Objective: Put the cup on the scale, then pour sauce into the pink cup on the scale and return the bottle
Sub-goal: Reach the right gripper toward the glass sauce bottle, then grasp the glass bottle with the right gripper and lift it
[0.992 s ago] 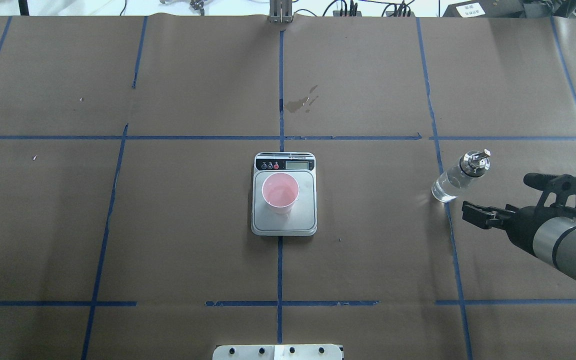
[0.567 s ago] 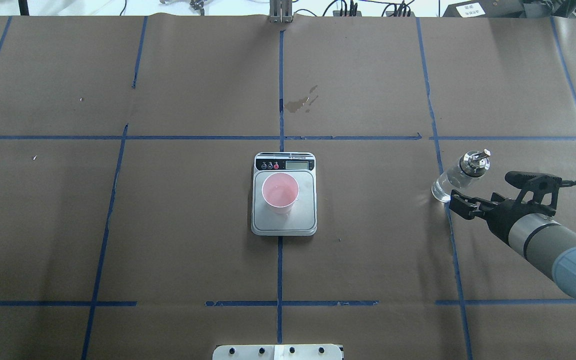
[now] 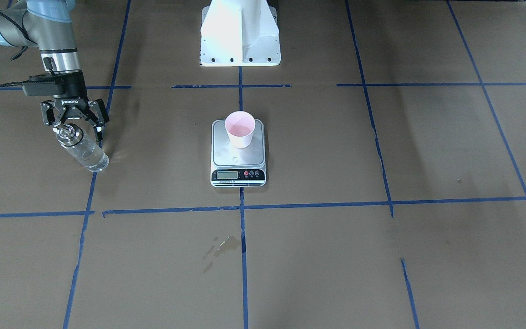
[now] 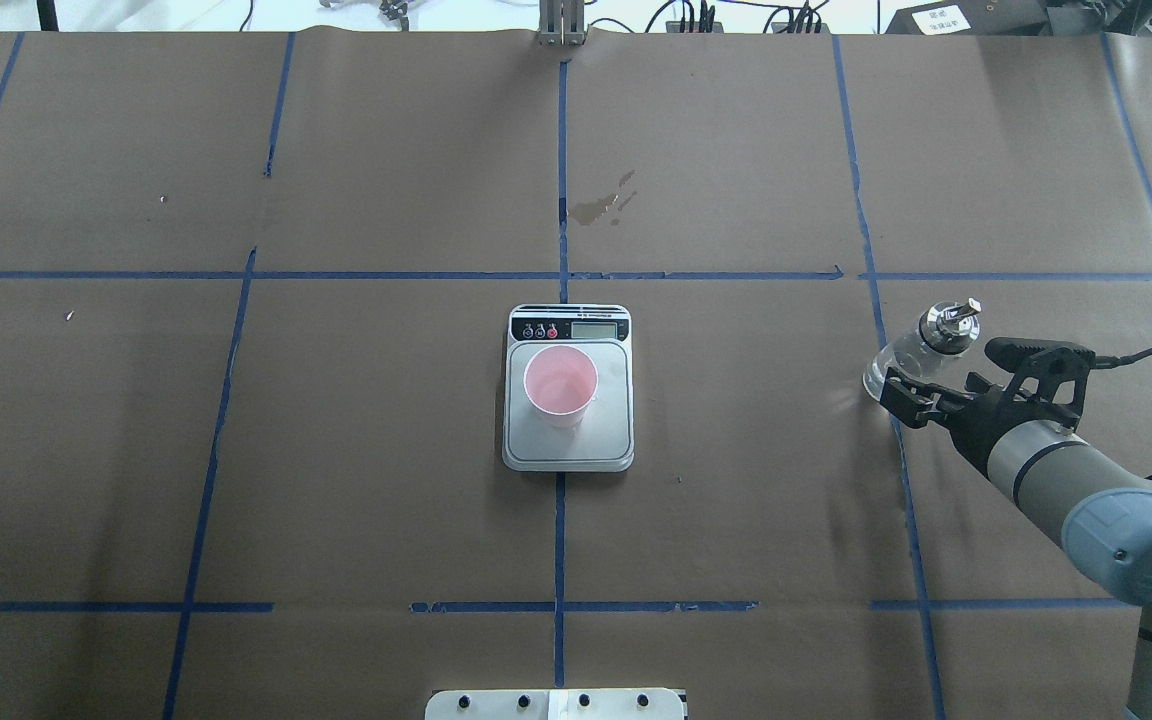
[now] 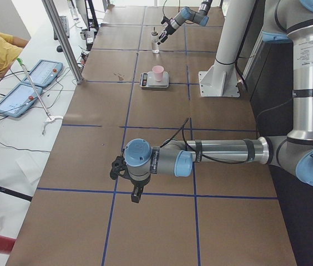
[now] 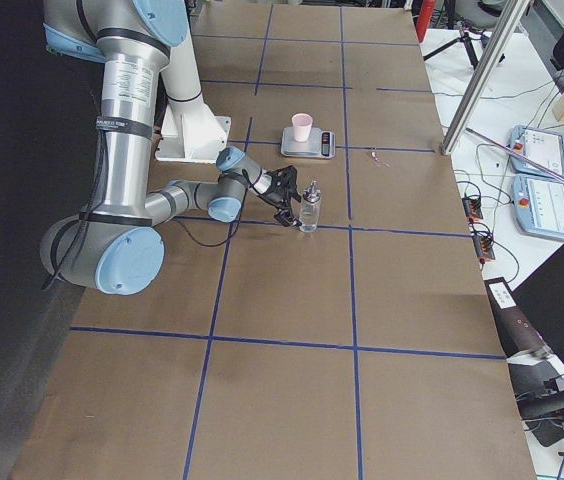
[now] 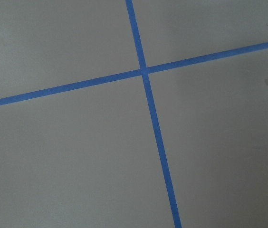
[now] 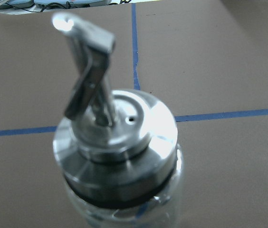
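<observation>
On the brown-papered table [image 4: 336, 450], the scale [image 4: 608, 432] sits at centre, the right gripper [image 3: 76, 131] off to the robot's right brackets the upright bottle [image 3: 82, 151] with spread fingers, the left gripper [image 5: 126, 182] is too unclear to tell whether it is spread or closed, and the pink cup [image 4: 561, 385] stands on the scale's platform.

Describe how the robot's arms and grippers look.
The right arm and left arm are silver-grey tubes with pale blue joint caps. The right gripper is black, two-fingered, lettered ROBOTIQ in white, with a black cable at its wrist. The left gripper is black too.
</observation>
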Motion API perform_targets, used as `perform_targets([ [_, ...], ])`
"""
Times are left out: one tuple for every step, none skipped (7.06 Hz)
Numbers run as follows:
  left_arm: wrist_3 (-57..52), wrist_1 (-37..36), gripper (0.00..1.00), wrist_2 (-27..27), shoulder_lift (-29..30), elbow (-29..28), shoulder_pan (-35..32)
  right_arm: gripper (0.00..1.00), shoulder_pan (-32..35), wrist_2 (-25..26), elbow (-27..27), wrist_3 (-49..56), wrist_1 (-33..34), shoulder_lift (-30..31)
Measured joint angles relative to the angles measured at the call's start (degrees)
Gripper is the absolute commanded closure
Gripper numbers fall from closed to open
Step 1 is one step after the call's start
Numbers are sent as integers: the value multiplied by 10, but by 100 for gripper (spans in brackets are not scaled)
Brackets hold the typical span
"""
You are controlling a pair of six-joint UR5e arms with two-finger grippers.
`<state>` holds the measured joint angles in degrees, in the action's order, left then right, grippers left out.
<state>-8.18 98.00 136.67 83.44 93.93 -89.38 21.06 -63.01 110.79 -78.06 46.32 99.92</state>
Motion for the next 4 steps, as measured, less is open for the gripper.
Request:
perform_targets([
  [0, 0, 0, 0, 0, 0, 0, 0, 0, 2, -3, 0, 0, -1],
  [0, 0, 0, 0, 0, 0, 0, 0, -1, 6, -5, 0, 0, -2],
  [0, 0, 0, 0, 0, 0, 0, 0, -1, 10, -6, 1, 0, -5],
  [0, 0, 0, 0, 0, 0, 0, 0, -1, 12, -11, 2, 1, -14],
])
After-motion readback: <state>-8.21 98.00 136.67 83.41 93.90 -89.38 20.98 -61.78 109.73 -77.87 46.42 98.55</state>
